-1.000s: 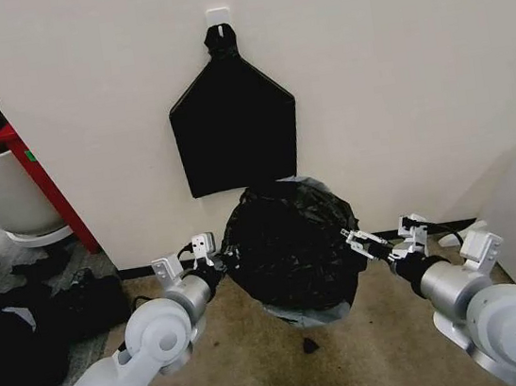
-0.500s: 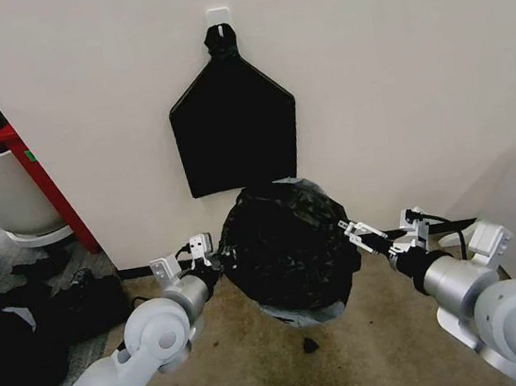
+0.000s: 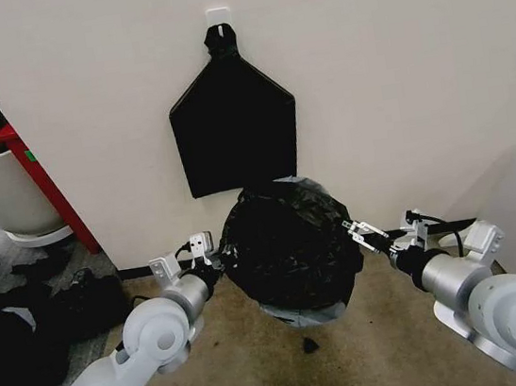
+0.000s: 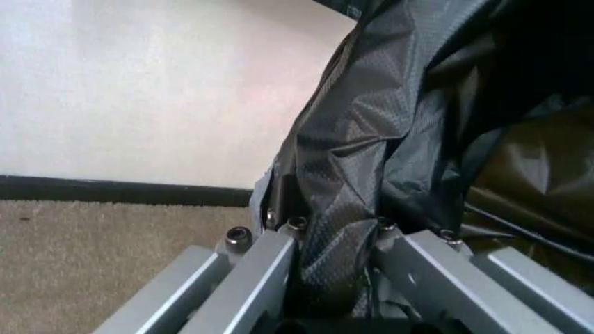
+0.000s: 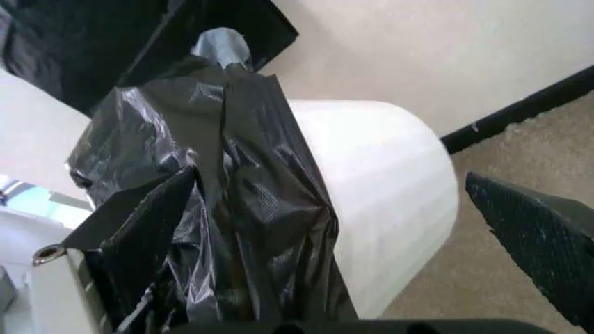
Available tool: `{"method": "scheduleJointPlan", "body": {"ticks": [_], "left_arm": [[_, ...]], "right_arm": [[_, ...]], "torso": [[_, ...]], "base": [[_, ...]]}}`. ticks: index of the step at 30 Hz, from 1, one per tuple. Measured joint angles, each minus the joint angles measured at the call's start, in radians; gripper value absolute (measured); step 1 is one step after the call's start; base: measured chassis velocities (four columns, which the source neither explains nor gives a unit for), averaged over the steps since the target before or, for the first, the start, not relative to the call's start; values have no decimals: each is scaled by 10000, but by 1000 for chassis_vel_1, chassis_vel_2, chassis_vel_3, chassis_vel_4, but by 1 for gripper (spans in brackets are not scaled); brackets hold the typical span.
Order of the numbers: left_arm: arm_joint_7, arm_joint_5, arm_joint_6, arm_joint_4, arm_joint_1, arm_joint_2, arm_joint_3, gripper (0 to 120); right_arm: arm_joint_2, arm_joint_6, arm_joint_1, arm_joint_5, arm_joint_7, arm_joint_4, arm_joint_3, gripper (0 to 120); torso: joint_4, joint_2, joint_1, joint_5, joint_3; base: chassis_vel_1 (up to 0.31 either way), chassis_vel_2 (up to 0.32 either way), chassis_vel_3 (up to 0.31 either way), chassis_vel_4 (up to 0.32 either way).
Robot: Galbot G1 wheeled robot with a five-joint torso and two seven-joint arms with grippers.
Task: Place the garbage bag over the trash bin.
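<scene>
Two grippers flank the garbage bag [image 3: 289,246], a thin, glossy, crinkled black sheet draped over the trash bin [image 5: 380,202], which stands on the carpet against the wall; in the right wrist view the bin's cream-white side still shows bare beside the plastic. The left gripper [image 3: 213,262] sits at the bag's left edge, its fingers [image 4: 250,271] closed on a fold of the film. The right gripper [image 3: 359,235] is at the bag's right edge with fingers spread, one finger [image 5: 533,233] clear of the plastic.
</scene>
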Motion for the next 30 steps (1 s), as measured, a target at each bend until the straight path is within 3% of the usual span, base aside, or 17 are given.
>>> {"method": "scheduleJointPlan", "body": {"ticks": [30], "left_arm": [[138,-16,-48,212,-29,-6,-82,0]], "right_arm": [[110,-79,-39,266,-324,-280,246,100]], "torso": [[1,0,0,1,0]], "base": [[0,0,0,0]]}}
